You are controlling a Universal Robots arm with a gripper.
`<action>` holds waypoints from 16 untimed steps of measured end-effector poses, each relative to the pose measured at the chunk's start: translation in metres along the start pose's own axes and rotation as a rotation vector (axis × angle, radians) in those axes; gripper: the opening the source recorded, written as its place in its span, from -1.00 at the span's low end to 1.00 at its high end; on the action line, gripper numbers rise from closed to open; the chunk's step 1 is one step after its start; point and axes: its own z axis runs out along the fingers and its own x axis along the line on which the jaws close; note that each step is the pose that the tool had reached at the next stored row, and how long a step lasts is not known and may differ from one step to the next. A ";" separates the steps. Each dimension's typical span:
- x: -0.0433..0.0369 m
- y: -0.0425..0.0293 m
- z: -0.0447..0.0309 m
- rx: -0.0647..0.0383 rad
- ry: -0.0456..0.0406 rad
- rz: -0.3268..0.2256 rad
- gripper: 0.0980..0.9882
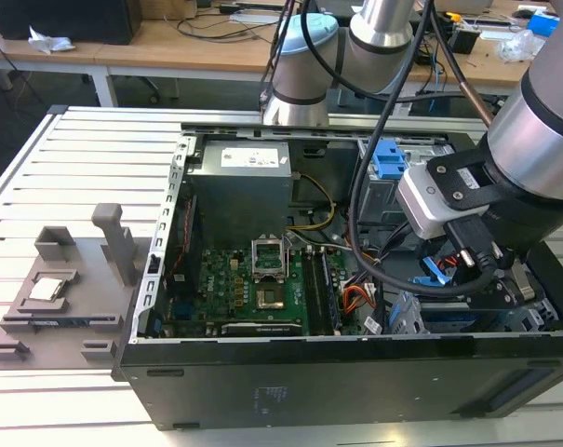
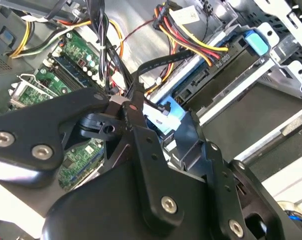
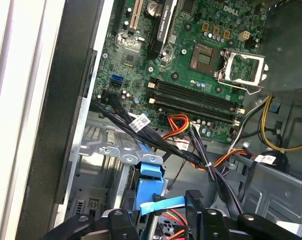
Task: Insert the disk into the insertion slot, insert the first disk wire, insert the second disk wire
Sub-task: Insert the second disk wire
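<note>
Disk [image 2: 225, 67] sits in the insertion slot [image 2: 285, 65], its blue carrier edge flush against the perforated sheet-metal wall, at the near corner of the computer case [image 1: 309, 382] toward the exterior view's right. A bundle of red, yellow and black wires [image 2: 190, 45] runs to a black plug seated at the disk's end; the plug bears small white print.

Just beside the disk, the tool [image 2: 155, 117] is clamped on a light blue flat wire [image 2: 165, 117], whose free end lies between the black fingers [image 2: 136, 130], close to the disk but not plugged in. The same blue flat wire shows in the first wire view's counterpart, the first wrist view, as a ribbon across the fingers.

Farther in lies the green motherboard [image 1: 253, 289] with its open processor socket. Thin black cables [image 3: 121, 117] carrying small white tags cross above it. Beyond stands the grey power supply [image 1: 239, 186] with a white printed label on top.

The case rests on a white slatted tabletop [image 1: 76, 168]. Near that tabletop's edge on the exterior view's left sits a grey parts fixture [image 1: 67, 298].
</note>
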 end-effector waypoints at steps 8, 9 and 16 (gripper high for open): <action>-0.0006 -0.0002 -0.0019 -0.001 0.0041 0.000 -0.07; -0.0006 -0.0003 -0.0019 -0.001 0.0043 0.000 -0.07; -0.0007 -0.0003 -0.0019 -0.001 0.0048 0.000 -0.27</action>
